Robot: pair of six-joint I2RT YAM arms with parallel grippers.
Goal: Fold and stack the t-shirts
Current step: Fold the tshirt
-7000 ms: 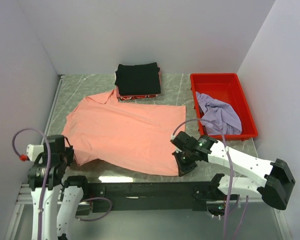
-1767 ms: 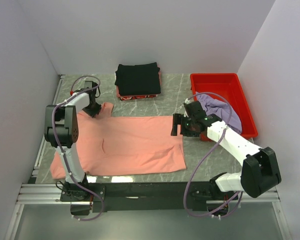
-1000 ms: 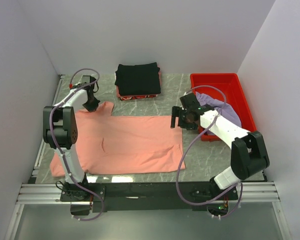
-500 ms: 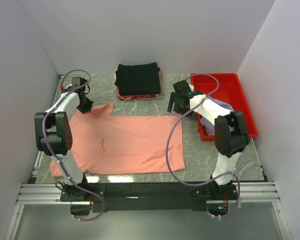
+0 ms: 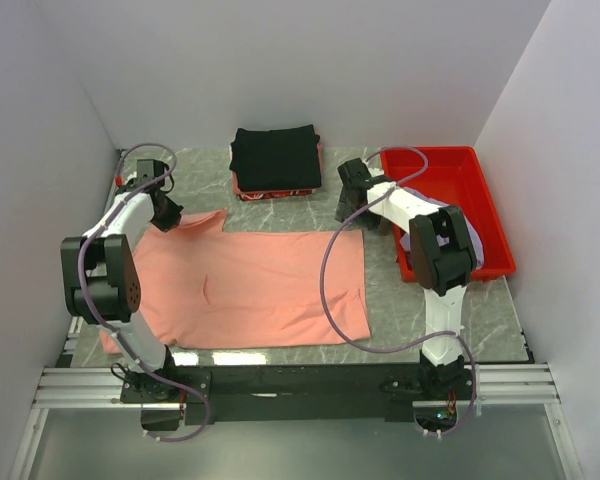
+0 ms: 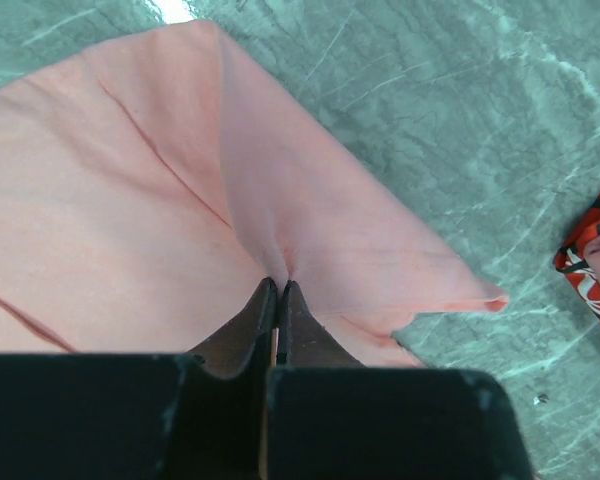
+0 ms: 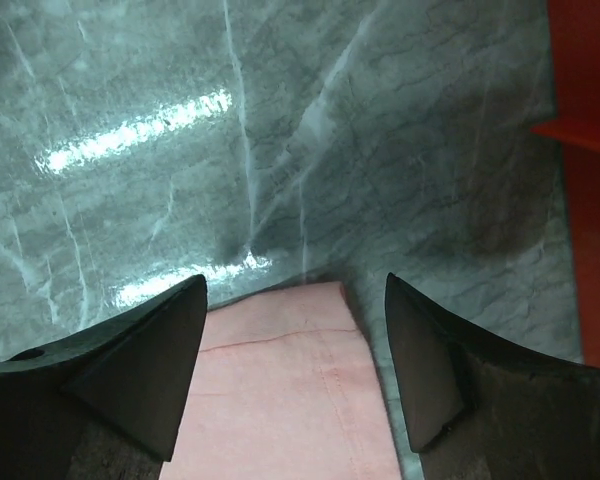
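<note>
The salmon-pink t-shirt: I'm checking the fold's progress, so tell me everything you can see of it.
The salmon-pink t-shirt is soft, thin-looking cloth lying mostly flat on the marble table, few creases, hem to the right. The left gripper has its jaws shut on a pinched ridge near the far-left sleeve; the right gripper stands open over the far-right corner.

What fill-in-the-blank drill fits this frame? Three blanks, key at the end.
The left gripper has its jaws ____ on the pink shirt.
The right gripper has its jaws ____ over that shirt's corner.
The folded shirt near the back wall is ____ in colour.
Missing words: shut; open; black.
</note>
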